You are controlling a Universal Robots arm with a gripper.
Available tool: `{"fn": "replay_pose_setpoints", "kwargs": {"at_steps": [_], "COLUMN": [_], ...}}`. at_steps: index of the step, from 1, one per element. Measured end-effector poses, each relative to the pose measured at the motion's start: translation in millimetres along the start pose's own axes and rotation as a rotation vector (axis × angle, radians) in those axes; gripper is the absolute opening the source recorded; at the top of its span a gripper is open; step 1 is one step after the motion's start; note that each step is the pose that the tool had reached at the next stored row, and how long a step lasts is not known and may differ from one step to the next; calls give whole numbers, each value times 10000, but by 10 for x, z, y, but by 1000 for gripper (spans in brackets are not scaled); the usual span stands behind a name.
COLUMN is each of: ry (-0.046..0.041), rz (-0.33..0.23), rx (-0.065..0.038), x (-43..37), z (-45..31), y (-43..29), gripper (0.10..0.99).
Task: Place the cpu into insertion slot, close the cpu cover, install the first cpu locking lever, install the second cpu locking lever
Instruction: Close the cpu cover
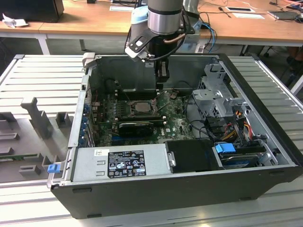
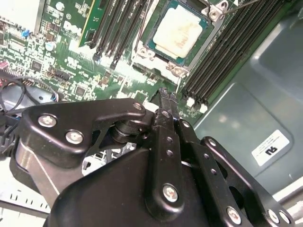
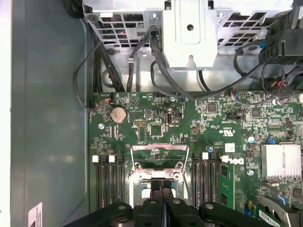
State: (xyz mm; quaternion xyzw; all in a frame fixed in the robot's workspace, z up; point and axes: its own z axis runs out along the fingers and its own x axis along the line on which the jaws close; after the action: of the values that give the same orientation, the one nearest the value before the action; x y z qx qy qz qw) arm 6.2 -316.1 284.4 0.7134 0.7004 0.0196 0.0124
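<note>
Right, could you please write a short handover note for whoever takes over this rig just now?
The gripper has its fingers shut and looks empty. It hangs above the board, off the drive cage side of the insertion slot.
The cpu sits in the slot, metal face up.
The cpu cover looks raised and open. In the first wrist view the board shows through its cut-out.
Done: cpu placed.
Left: closing the cover and installing both locking levers.

Noted: cpu point(image 2: 179, 33) sits in insertion slot point(image 2: 163, 59), memory slots point(image 2: 222, 56) flanking both sides; drive cage point(image 1: 215, 92) toward the exterior view's right.
</note>
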Motion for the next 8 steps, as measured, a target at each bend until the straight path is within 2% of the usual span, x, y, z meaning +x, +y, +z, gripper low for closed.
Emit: {"fn": "replay_pose_setpoints", "kwargs": {"at_steps": [8], "ry": [-6], "rz": [-1], "rx": [161], "x": [6], "z": [15], "y": [325], "gripper": [106]}}
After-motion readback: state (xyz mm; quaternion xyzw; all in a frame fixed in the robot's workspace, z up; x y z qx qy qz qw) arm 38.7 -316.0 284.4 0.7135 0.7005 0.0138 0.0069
